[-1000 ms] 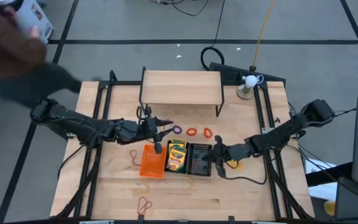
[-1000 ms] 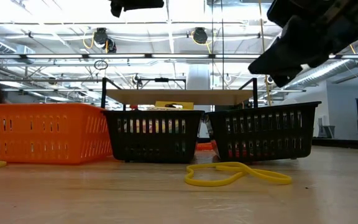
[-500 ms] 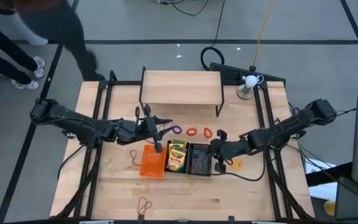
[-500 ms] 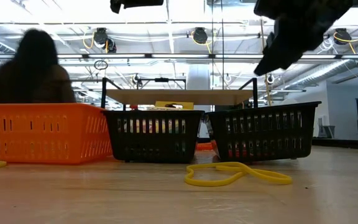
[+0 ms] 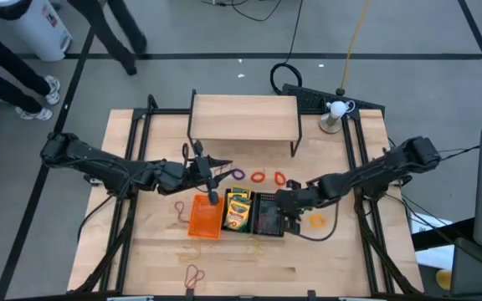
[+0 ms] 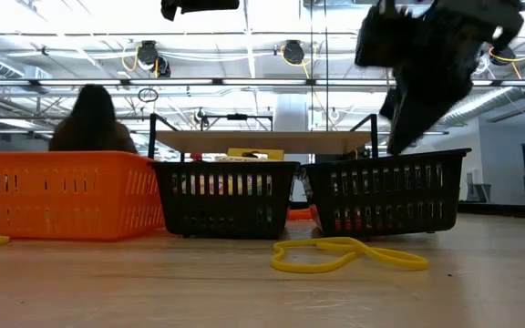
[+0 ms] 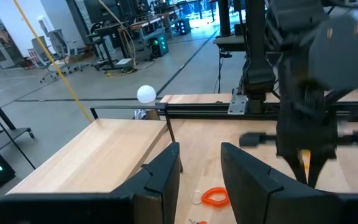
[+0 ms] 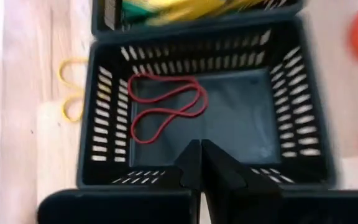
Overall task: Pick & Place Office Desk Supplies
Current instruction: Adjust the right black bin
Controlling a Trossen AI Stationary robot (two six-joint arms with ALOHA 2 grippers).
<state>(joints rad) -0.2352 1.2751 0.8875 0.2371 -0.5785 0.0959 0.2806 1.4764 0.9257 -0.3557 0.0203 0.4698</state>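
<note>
Three mesh trays stand side by side mid-table: an orange tray (image 5: pixel 205 216), a black tray with yellow-and-green crayon boxes (image 5: pixel 238 209), and a black tray (image 5: pixel 268 214) with a red rubber band (image 8: pixel 166 106) lying on its floor. My right gripper (image 5: pixel 287 205) hangs over that last tray, shut, its fingers (image 8: pixel 199 165) pointing down with nothing seen between them. It shows above the same tray (image 6: pixel 386 196) in the low view. My left gripper (image 5: pixel 212 182) waits open above the table, by the orange tray's far edge.
Loose bands lie on the table: purple (image 5: pixel 238 175), orange (image 5: pixel 259 177) and red (image 5: pixel 279 177) beyond the trays, a yellow-orange one (image 5: pixel 316 221) right of them, a yellow one (image 6: pixel 344 255) at their near side, and tan ones (image 5: pixel 180 209) (image 5: pixel 193 274). A wooden shelf (image 5: pixel 243 117) stands at the far edge. People move behind the table.
My right gripper has come down a little over the right black tray and has tipped to point down into it. The trays and bands have stayed put. People have walked past beyond the table.
</note>
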